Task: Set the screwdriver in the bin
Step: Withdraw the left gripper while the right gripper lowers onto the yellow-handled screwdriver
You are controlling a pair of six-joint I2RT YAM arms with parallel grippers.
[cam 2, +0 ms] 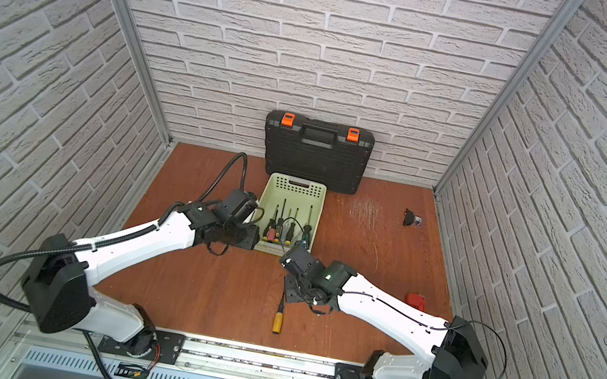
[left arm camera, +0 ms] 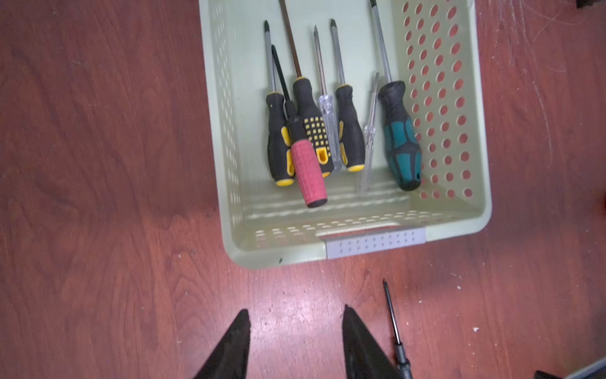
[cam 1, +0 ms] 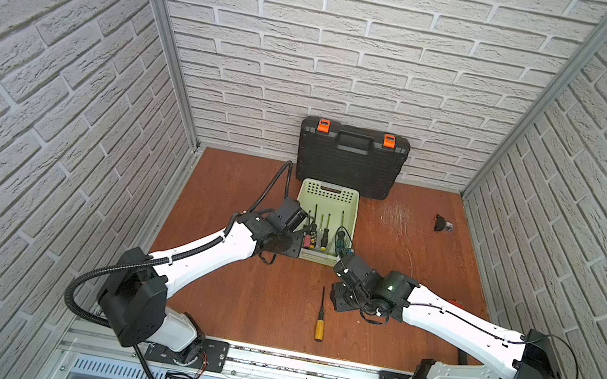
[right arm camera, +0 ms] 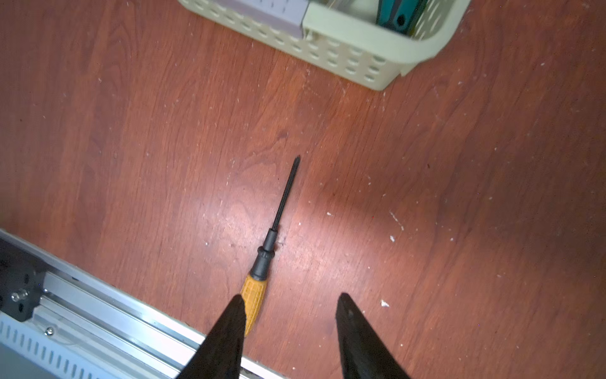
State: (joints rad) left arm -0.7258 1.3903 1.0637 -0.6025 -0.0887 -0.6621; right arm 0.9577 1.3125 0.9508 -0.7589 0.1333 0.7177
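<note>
A screwdriver with an orange handle and black shaft lies on the wooden table, tip toward the bin. The pale green bin holds several screwdrivers, among them a red-handled one and a teal one. My right gripper hangs open over bare wood just beside the orange handle, nothing between its fingers. My left gripper is open too, in front of the bin's near rim, left of the black shaft.
A black toolcase with orange latches leans on the back wall behind the bin. A small black part lies at the far right, a red object beside the right arm. A metal rail borders the table's front.
</note>
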